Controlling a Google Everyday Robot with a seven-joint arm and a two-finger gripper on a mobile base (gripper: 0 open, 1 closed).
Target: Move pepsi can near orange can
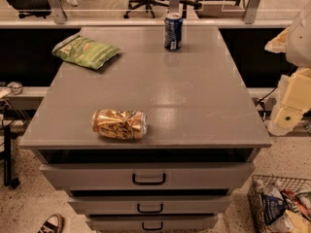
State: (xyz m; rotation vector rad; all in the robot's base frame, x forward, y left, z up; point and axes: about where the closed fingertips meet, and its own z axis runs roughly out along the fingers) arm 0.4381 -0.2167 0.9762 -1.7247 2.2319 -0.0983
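Note:
The pepsi can (173,31), dark blue with a silver top, stands upright at the far edge of the grey cabinet top (194,101), right of centre. The orange can (119,124), gold-orange and dented, lies on its side near the front edge, left of centre. The two cans are far apart. My gripper (284,118) hangs with the cream-white arm off the right side of the cabinet, beyond the table's edge, well away from both cans and holding nothing that I can see.
A green snack bag (86,52) lies at the far left of the top. The cabinet has several drawers with dark handles (148,179) in front. A wire basket of packets (282,205) stands on the floor at right. A shoe (50,224) is at bottom left.

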